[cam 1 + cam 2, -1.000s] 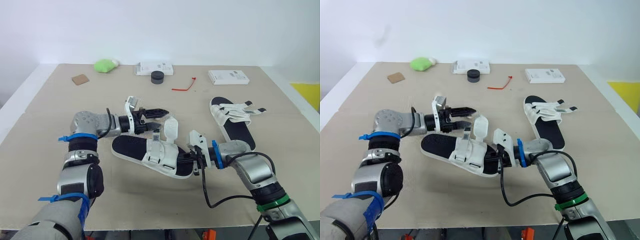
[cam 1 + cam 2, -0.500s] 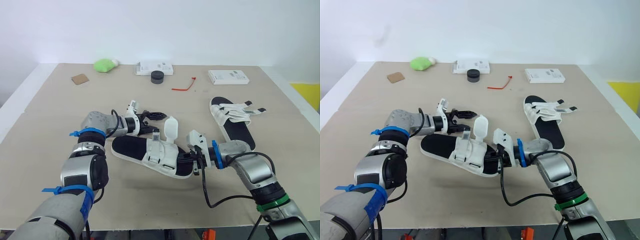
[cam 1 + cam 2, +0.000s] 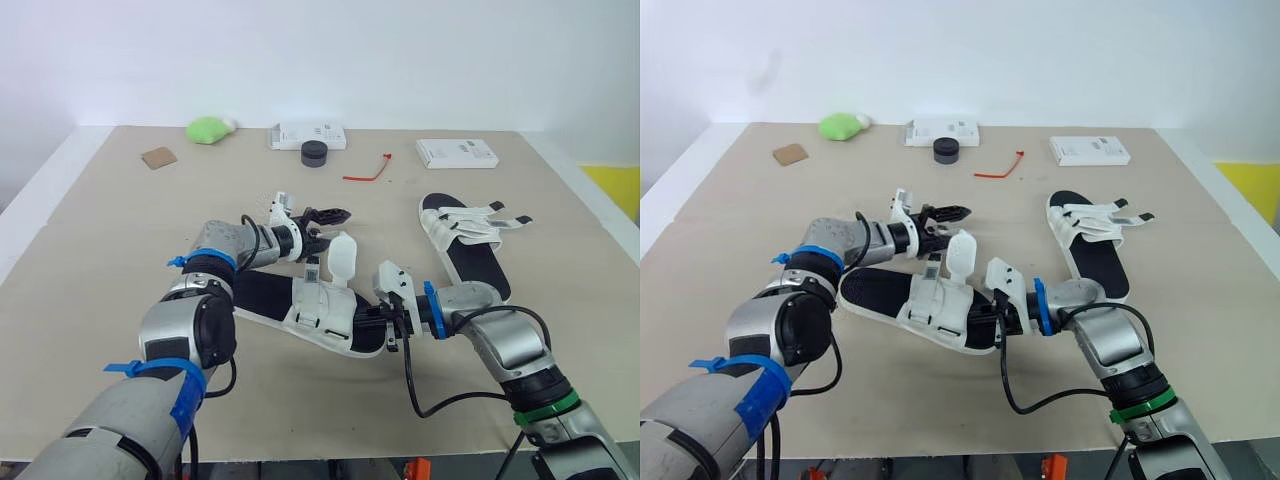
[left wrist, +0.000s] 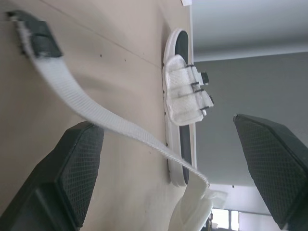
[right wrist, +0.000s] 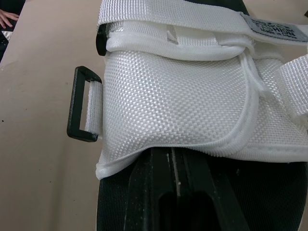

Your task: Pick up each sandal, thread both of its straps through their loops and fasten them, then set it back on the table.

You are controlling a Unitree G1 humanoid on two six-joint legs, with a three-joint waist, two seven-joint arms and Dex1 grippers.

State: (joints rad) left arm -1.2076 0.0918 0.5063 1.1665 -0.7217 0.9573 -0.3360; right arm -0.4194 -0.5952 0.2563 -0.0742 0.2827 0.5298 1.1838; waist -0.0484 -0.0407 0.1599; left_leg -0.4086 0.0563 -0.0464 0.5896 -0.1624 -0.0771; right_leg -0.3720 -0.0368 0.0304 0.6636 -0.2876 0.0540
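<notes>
Left jaws stand wide apart, with a loose white strap (image 4: 110, 124) of the near sandal (image 3: 322, 312) crossing the gap between them, ungripped. Right jaws are closed, resting on top of that sandal's black sole end. The second sandal (image 3: 470, 245) lies on the tabletop (image 3: 120, 230), well beyond the right jaws.

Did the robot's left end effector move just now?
Yes. The left end effector moved closer to the red tie, beyond the near sandal.
</notes>
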